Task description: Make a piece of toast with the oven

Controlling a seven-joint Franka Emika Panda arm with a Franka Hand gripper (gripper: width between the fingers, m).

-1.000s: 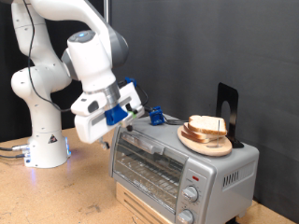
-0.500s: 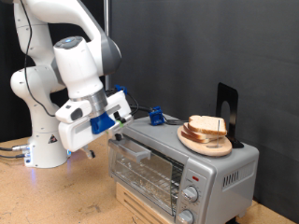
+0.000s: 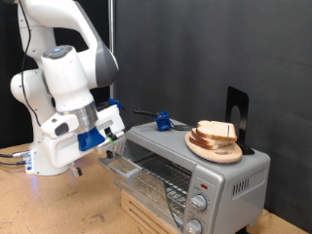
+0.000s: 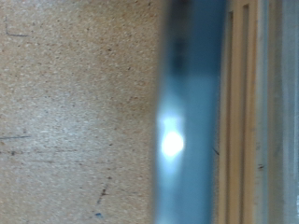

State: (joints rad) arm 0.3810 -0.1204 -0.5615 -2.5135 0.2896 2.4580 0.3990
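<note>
Beside the oven (image 3: 190,171) door's left edge hangs the gripper (image 3: 115,139).

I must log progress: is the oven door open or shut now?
Open, partly: the oven door tilts outward, the gripper at its top edge.

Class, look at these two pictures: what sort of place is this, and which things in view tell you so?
Probably a robotics lab bench, not a home kitchen. A white robot arm stands on a bare particle-board table before black curtains, its gripper at the door of the oven, which carries bread slices on a wooden plate.
</note>
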